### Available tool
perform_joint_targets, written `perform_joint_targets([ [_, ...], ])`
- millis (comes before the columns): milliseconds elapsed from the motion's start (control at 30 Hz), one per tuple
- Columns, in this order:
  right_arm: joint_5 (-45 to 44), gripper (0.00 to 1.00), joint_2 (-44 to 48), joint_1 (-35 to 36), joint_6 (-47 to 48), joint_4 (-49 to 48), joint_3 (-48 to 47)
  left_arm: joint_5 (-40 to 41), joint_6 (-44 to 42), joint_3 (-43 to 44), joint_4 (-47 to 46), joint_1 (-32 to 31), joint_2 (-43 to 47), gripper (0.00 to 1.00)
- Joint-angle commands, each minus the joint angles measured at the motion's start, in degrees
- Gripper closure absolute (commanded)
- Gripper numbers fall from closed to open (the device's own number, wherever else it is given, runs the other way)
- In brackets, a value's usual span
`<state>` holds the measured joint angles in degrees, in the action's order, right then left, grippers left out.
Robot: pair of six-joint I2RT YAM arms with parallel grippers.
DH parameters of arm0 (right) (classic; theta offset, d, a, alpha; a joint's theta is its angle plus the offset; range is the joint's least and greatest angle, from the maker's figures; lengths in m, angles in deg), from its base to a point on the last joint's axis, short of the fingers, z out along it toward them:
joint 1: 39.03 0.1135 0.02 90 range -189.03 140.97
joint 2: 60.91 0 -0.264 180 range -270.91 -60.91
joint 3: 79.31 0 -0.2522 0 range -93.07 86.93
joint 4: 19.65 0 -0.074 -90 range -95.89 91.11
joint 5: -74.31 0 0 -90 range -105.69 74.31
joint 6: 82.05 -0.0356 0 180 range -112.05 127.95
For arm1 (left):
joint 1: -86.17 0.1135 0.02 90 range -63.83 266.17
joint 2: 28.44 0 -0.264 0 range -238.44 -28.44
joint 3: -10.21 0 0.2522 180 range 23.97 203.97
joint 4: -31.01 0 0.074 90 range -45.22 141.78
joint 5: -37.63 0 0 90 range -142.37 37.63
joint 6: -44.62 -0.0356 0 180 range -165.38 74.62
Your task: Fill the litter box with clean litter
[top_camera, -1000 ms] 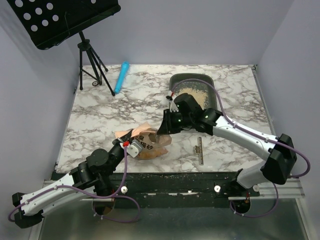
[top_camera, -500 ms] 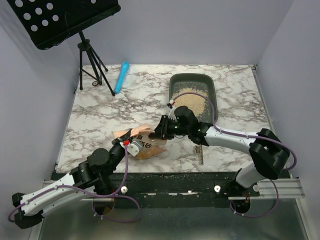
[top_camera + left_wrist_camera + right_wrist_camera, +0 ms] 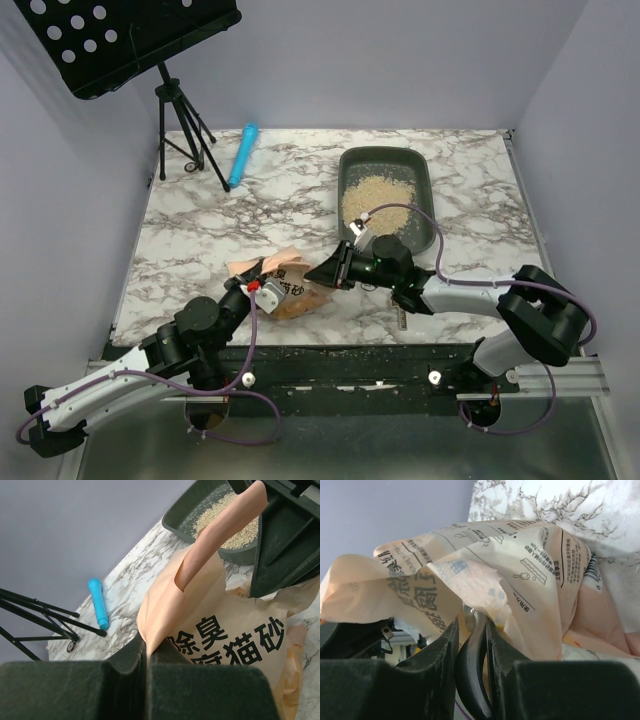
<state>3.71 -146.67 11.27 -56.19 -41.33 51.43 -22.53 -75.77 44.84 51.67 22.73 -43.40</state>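
Observation:
The dark grey-green litter box (image 3: 385, 153) lies at the back right and holds a pile of pale beige litter (image 3: 375, 195); both show in the left wrist view, box (image 3: 185, 517) and litter (image 3: 225, 520). The orange printed bag (image 3: 290, 290) stands at the front middle. My left gripper (image 3: 262, 280) is shut on the bag's edge (image 3: 220, 625) at its left side (image 3: 146, 652). My right gripper (image 3: 325, 272) is shut on the black scoop handle (image 3: 472, 665) and sits at the bag's mouth (image 3: 520, 565). The scoop's bowl is hidden inside the bag.
A blue cylinder (image 3: 243, 153) lies at the back left beside a black tripod stand (image 3: 185, 130). A metal ruler-like strip (image 3: 400, 302) lies under the right forearm. Loose granules dot the black front rail (image 3: 330, 352).
My right arm has come a little down and toward the front and turned, moving the scoop at the bag's mouth. The left gripper has held the bag still.

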Motion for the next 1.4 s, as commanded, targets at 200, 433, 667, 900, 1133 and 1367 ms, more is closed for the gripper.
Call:
perform_joint_targets([
  [200,2.3,1.00,5.9,-1.3,-10.5,-15.9,5.9,-7.4,0.1,2.3,-5.7,-0.2,-1.0,1.00],
  [433,2.7,1.00,8.7,-3.8,-14.0,-19.6,10.6,-13.8,0.5,1.7,-5.3,-0.3,-2.5,1.00],
  [667,7.1,1.00,11.4,-8.4,-18.1,-25.8,16.6,-17.4,0.4,0.8,-5.7,-0.5,-4.0,1.00],
  [900,12.8,1.00,15.9,-14.7,-19.4,-26.6,21.4,-19.3,0.5,0.6,-5.9,-0.8,-7.4,1.00],
  [1133,17.2,1.00,23.4,-19.7,-17.2,-17.9,22.3,-21.0,1.2,0.5,-6.6,-1.0,-10.5,1.00],
  [1367,15.4,1.00,35.0,-23.0,-6.6,9.4,15.6,-21.4,1.4,0.3,-8.2,-1.5,-11.4,1.00],
])
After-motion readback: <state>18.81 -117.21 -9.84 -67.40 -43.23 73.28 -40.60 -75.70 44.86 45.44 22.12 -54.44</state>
